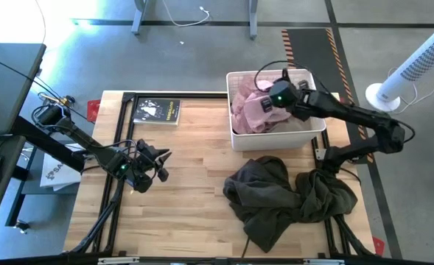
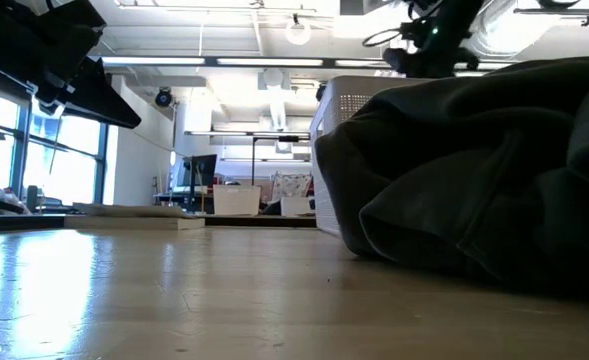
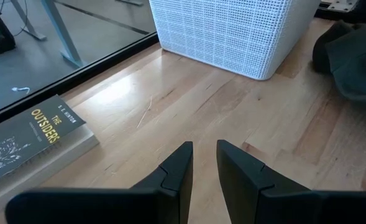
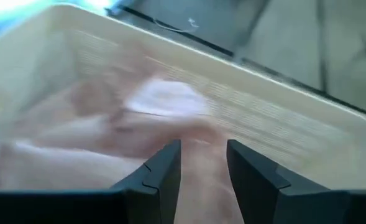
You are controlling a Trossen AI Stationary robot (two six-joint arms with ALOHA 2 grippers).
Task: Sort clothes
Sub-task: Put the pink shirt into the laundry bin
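Fingers closed, the right gripper (image 4: 200,163) holds the limp pale pink fabric garment (image 1: 252,112) in the white lattice plastic basket (image 1: 275,137) at the table's far right corner; light and soft, it is probably best pinched at a raised fold.

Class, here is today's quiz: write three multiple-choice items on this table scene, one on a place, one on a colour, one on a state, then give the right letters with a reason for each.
1. Where is the right gripper?
A. Over the white basket
B. Over the book
C. On the floor

2. What colour are the clothes inside the basket?
A. Navy blue
B. Pale pink
C. Bright green

3. How do the left gripper's fingers stand?
A. Clamped on the book
B. Apart, holding nothing
C. Clamped on the dark clothes

Answers:
1 A: the right gripper hangs above the white basket.
2 B: pale pink clothes fill the basket, while the dark clothes lie on the table in front of it.
3 B: the left gripper shows a gap between its fingers, with bare wood beneath; the book lies apart from it.
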